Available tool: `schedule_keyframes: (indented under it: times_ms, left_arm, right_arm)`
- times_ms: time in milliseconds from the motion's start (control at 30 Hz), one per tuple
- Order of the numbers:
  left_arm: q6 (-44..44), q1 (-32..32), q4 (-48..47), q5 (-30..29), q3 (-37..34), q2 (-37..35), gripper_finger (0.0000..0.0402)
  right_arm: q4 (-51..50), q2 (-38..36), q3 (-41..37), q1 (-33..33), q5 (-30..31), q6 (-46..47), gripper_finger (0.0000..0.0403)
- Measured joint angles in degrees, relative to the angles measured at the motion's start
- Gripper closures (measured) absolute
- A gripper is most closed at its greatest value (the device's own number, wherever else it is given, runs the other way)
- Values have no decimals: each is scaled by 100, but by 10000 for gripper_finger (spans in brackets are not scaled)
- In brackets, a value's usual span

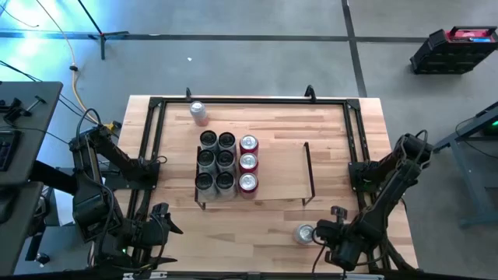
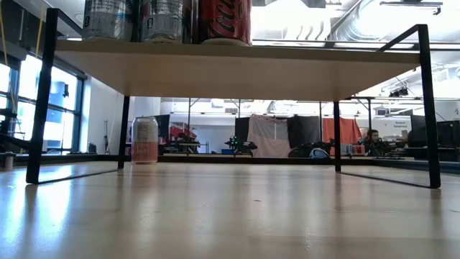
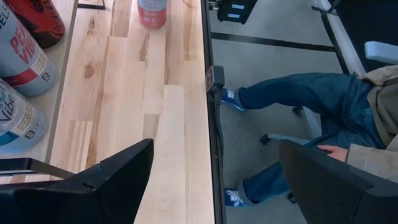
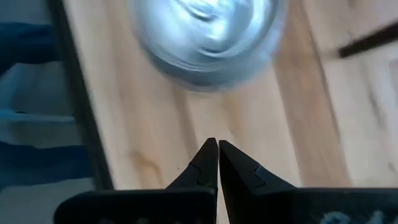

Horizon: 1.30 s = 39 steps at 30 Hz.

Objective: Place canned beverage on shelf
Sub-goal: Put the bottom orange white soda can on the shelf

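Only a few labels read at all: in the left wrist view a white can (image 3: 18,46) on the shelf (image 1: 276,167) shows parts of "Vibe" lettering, and another beside it (image 3: 15,118) reads "Vibe"; a red can carries white script that partly reads as "Coca-Cola" in the low view. Nine cans stand upright on the shelf's left part in three rows, six dark-topped ones (image 1: 215,161) and the three red ones. The shelf's long axis runs across the table (image 1: 366,132), left to right. A silver can (image 1: 304,233) stands upright on the table near its front edge, in front of the shelf's right end and apart from it, top facing up. The right gripper (image 1: 327,236) sits just beside that can, its fingers (image 4: 208,165) pressed together and holding nothing. Another can (image 1: 199,112), pinkish, stands upright behind the shelf near the table's far edge. The left gripper (image 1: 159,225) waits by the table's front left corner, jaws spread wide and empty.
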Motion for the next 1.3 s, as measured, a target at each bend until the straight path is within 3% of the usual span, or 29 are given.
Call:
schedule_keyframes:
  times_ms: [333, 467, 600, 867, 1300]
  left_arm:
    - [0, 0, 1, 0, -1, 0, 67]
    - [-2, 0, 1, 0, 0, 0, 67]
    - [0, 0, 0, 0, 0, 0, 67]
    - [0, 0, 1, 0, 0, 0, 67]
    - [0, 0, 2, 0, 0, 0, 67]
  right_arm:
    - [1324, 280, 17, -232, 132, -524, 403]
    - [1299, 282, 260, -267, 307, -790, 403]
    - [812, 281, 622, -250, 112, -966, 403]
    - [-546, 277, 604, -62, 29, -218, 403]
    - [469, 277, 367, -269, 482, -877, 403]
